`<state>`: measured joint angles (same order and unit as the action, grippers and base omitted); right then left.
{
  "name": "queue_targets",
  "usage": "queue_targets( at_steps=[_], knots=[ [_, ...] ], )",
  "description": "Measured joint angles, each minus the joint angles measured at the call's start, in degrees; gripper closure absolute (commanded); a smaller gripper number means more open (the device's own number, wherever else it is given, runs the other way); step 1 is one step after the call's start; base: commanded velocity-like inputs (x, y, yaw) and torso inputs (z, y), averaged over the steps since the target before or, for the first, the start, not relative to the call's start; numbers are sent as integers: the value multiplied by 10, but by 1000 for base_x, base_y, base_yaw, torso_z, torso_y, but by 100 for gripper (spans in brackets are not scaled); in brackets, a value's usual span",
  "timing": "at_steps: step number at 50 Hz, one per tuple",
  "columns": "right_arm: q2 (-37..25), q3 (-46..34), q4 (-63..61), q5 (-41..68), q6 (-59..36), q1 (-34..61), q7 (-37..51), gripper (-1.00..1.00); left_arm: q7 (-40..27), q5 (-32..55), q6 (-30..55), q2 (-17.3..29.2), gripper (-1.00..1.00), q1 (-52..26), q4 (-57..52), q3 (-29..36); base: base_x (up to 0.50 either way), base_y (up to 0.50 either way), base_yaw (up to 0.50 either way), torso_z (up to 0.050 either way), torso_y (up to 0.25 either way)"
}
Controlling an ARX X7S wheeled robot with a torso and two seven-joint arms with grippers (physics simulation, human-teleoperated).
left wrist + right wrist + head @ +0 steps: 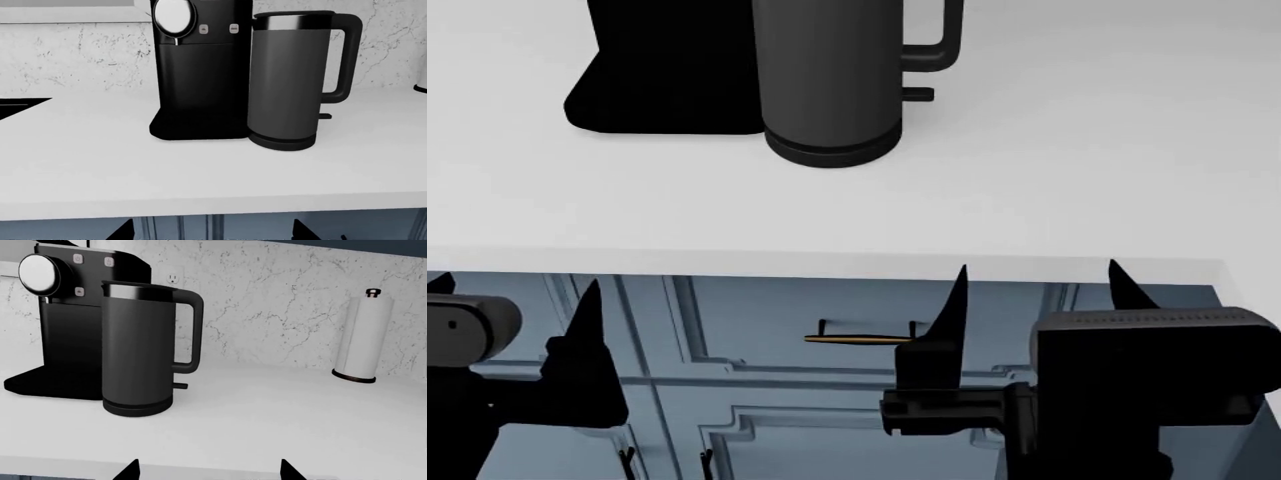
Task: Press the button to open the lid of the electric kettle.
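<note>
The electric kettle (287, 80) is a dark grey cylinder standing on the white counter, its black loop handle (347, 55) turned away from the coffee machine. Its flat black lid (293, 15) lies shut. It also shows in the right wrist view (138, 350) with the lid (143, 286), and in the head view (827, 80) with its top cut off. The button cannot be told apart from the black upper end of the handle (183, 292). My left gripper (514, 290) and right gripper (1038, 275) are both open and empty, in front of the counter edge, well short of the kettle.
A boxy black coffee machine (200, 75) stands touching the kettle's side. A thin stub lever (180, 386) sticks out low under the handle. A paper towel roll (363, 335) stands by the marble wall. Blue cabinet fronts with a brass handle (861, 338) lie below the counter edge (827, 262).
</note>
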<state>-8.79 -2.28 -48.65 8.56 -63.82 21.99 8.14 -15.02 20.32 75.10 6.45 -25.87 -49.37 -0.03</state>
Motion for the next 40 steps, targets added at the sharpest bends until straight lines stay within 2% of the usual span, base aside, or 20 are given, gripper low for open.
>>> queue_targets(
  at_steps=[16,40],
  knots=[
    [-5,1,-30,8,-49,13,10,-100,-3,15,13,6,-100,-3,-6,-16,0,0,0,0,0],
    [-15,-1,-36,16,-61,10,18,-100,16,63,-46,-8,-100,21,4,-64,0,0,0,49,0]
  ],
)
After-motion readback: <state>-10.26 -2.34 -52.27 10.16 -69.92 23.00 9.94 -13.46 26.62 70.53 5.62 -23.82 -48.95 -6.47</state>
